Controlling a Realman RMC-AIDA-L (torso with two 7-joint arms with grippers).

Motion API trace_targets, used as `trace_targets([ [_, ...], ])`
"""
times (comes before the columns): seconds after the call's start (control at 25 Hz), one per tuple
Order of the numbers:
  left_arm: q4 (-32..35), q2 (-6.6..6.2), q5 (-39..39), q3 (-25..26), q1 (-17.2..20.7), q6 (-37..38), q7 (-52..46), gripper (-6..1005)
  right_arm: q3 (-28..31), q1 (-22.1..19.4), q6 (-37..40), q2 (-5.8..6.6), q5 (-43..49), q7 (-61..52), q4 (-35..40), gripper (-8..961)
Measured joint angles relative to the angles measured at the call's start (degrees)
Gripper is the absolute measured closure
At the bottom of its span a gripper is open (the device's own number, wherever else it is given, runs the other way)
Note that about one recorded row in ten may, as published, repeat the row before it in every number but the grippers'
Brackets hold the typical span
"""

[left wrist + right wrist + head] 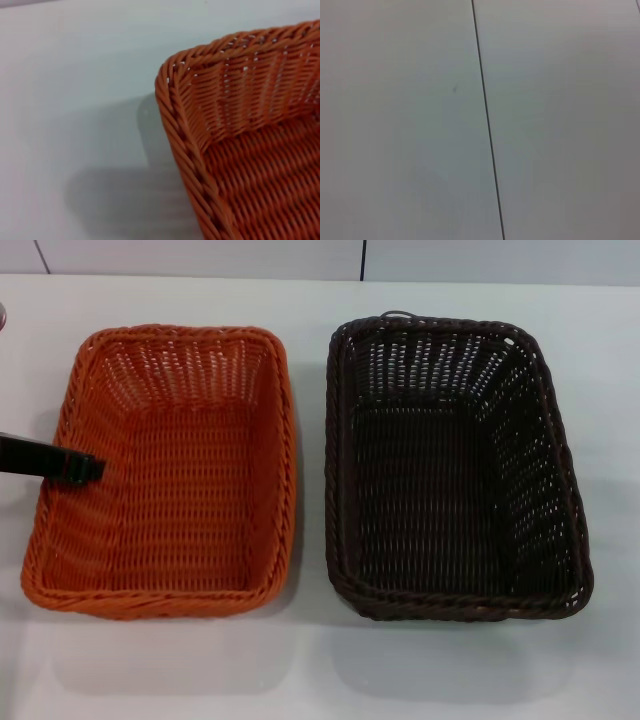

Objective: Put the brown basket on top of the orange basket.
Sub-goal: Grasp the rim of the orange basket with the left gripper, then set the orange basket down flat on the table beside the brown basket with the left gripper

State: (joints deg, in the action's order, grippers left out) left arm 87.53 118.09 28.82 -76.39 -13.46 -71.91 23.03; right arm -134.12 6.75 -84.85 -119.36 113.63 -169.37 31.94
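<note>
Bare white bench (320, 670) lies closest, an open strip running in front of both baskets. At the left, the left tool (85, 468) reaches in over the left rim of the orange basket (165, 470), its dark tip just inside; whether its fingers are apart or together I cannot tell. The left wrist view shows only a corner of that braided rim (175, 125) and bench beside it. To the right, the brown basket (450, 465) sits flat on the bench, near the orange one but with a clear gap between. The right tool is out of view.

Likely risks: the left tool could drag the orange basket sideways. The narrow gap also leaves little room to grip the brown basket's left wall; its right and far sides are freer.
</note>
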Motion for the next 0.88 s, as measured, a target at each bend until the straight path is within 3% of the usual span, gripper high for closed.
trace_targets([
  [0.24, -0.27, 0.07, 0.08, 0.44, -0.75, 0.40, 3.18, 772, -0.08, 0.04, -0.24, 0.00, 0.00, 0.00, 0.09, 164],
  [0.48, -0.19, -0.01, 0.46, 2.82, -3.27, 1.49, 11.24, 793, -0.09, 0.46, -0.27, 0.00, 0.01, 0.00, 0.31, 165],
  [0.64, -2.39, -0.06, 2.91, 9.76, -9.87, 0.56, 22.03, 800, -0.09, 0.40, -0.27, 0.06, 0.02, 0.00, 0.31, 164],
  [0.8, -9.88, -0.40, 7.67, 16.38, -17.90, -2.76, 33.65, 813, -0.09, -0.03, -0.47, 0.08, 0.02, 0.00, 0.31, 165],
  [0.84, -9.88, -0.40, 7.67, 16.38, -17.90, -2.76, 33.65, 816, -0.09, -0.07, -0.49, 0.09, 0.02, 0.00, 0.28, 165],
  [0.88, -15.34, -0.42, 8.93, 19.00, -22.82, -3.97, 40.69, 819, -0.09, -0.12, -0.49, 0.09, 0.02, 0.00, 0.22, 165],
])
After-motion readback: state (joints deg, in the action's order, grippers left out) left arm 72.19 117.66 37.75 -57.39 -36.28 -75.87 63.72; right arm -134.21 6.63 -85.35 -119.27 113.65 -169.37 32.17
